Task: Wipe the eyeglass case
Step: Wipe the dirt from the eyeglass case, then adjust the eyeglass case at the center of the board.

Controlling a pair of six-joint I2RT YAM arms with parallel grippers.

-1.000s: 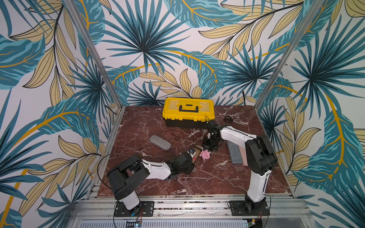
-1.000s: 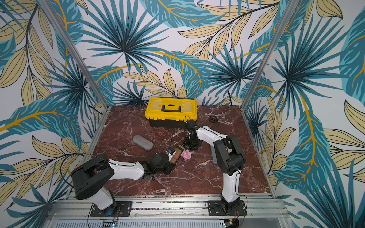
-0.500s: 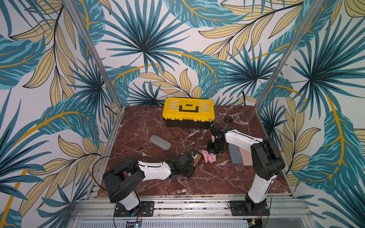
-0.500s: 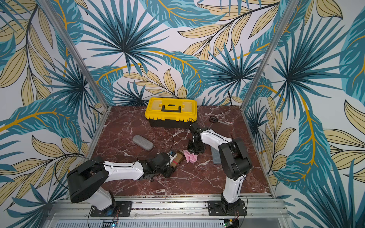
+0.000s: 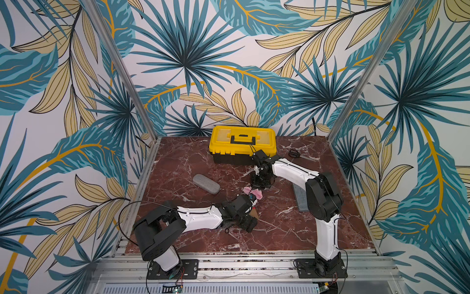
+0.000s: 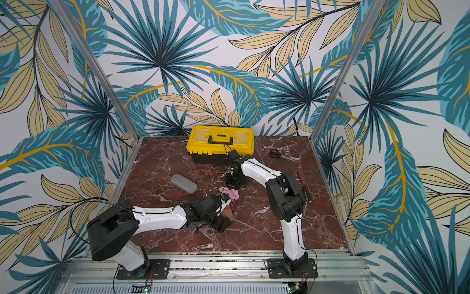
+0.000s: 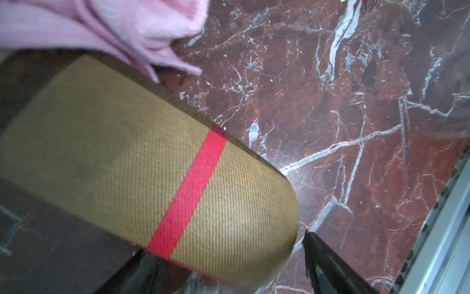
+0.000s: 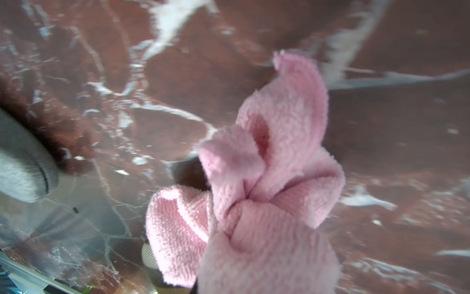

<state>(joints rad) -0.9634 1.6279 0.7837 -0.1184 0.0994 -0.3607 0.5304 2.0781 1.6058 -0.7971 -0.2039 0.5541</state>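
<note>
The eyeglass case [image 7: 157,163] is tan woven fabric with a red stripe. It lies between the parted fingers [image 7: 323,259] of my open left gripper [image 7: 223,254], with a gap on one side. In both top views the case [image 5: 255,213] [image 6: 228,212] shows at the left gripper [image 5: 248,215] near the table's middle. My right gripper [image 5: 260,185] is shut on a bunched pink cloth [image 8: 267,178], which hides its fingers. The cloth [image 5: 256,194] hangs just behind the case, touching its far end [image 7: 122,30].
A second, grey case [image 5: 206,183] lies left of centre. A yellow toolbox [image 5: 243,145] stands at the back, with scissors [image 5: 295,153] to its right. A grey block [image 5: 298,198] lies by the right arm. A metal rail [image 7: 445,241] edges the table [image 5: 279,229].
My left gripper has opened off the tan case. The right gripper, still holding the pink cloth, swung right and then back to the left and slightly farther away.
</note>
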